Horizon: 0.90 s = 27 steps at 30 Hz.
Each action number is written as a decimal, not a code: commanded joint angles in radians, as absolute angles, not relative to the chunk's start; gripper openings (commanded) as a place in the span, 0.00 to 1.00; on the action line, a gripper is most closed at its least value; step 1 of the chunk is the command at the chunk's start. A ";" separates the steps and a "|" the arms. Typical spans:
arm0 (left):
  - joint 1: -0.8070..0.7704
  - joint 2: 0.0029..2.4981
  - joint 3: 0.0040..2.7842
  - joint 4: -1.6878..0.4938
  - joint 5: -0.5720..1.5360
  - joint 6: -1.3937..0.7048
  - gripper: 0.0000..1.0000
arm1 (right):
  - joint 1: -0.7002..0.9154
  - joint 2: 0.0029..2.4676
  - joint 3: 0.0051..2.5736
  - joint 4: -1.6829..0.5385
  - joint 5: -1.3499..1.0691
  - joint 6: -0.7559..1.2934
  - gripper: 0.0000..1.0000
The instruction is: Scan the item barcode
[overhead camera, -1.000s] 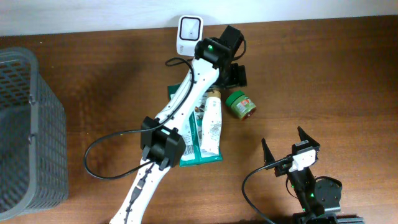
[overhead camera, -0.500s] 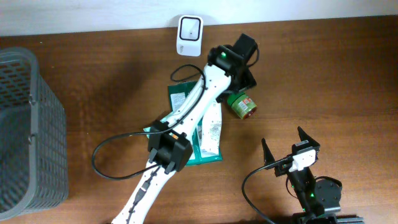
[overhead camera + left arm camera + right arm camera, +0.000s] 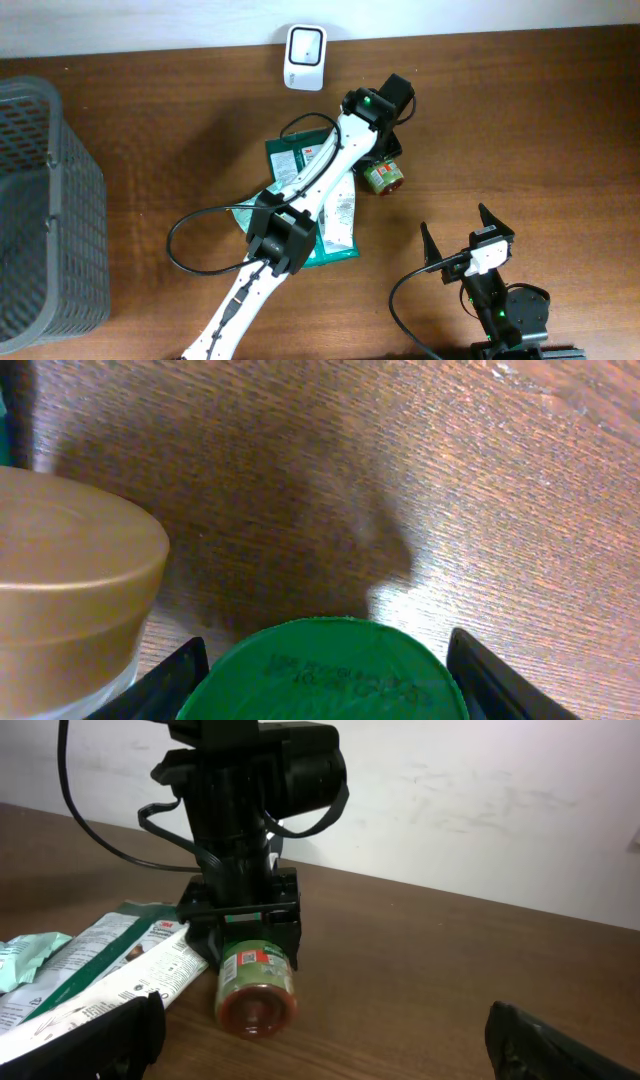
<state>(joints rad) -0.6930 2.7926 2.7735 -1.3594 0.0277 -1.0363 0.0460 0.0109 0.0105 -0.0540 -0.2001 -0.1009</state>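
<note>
A jar [image 3: 383, 178] with a green lid and green label lies on its side on the wooden table, right of the pouches. My left gripper [image 3: 381, 160] straddles its lid end. In the left wrist view the green lid [image 3: 330, 670] fills the space between the two black fingers [image 3: 165, 680], which press on both sides. The right wrist view shows the jar [image 3: 255, 982] with its reddish base towards the camera and the left gripper [image 3: 245, 935] over it. No barcode is legible. The white scanner [image 3: 304, 44] stands at the table's back edge. My right gripper [image 3: 458, 228] is open and empty near the front.
A gold-lidded container [image 3: 70, 580] sits just left of the jar. A white tube [image 3: 340, 215] and green pouches [image 3: 290, 160] lie under the left arm. A grey mesh basket [image 3: 50, 200] stands at the far left. The left arm's cable [image 3: 190, 240] loops over the table.
The left gripper moved right and down from near the scanner onto the jar, and its fingers closed in on the lid. The jar shifted slightly towards the front. The right arm stayed still.
</note>
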 commanded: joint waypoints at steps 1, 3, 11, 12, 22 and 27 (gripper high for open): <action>-0.688 2.804 2.782 -1.371 -0.006 -1.011 0.50 | 0.052 0.003 0.006 -0.057 -0.199 -0.097 0.98; -0.688 2.804 2.782 -1.365 -0.034 -0.993 0.43 | 0.052 0.003 0.006 -0.057 -0.199 -0.097 0.98; -0.693 2.803 2.857 -1.342 -0.241 -0.778 0.40 | 0.052 0.003 0.006 -0.057 -0.199 -0.097 0.98; -0.696 2.803 2.881 -1.339 -0.274 -0.743 0.41 | 0.052 0.003 0.006 -0.057 -0.199 -0.097 0.98; -0.739 2.803 3.006 -1.188 -0.401 -0.425 0.43 | 0.052 0.003 0.006 -0.057 -0.199 -0.097 0.98; -0.759 2.837 3.003 -1.011 -0.517 -0.379 0.50 | 0.052 0.003 0.006 -0.057 -0.199 -0.097 0.98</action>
<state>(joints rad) -0.7525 2.8021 2.9788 -1.1027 -0.4221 -0.4534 0.0460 0.0109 0.0105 -0.0540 -0.2005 -0.1013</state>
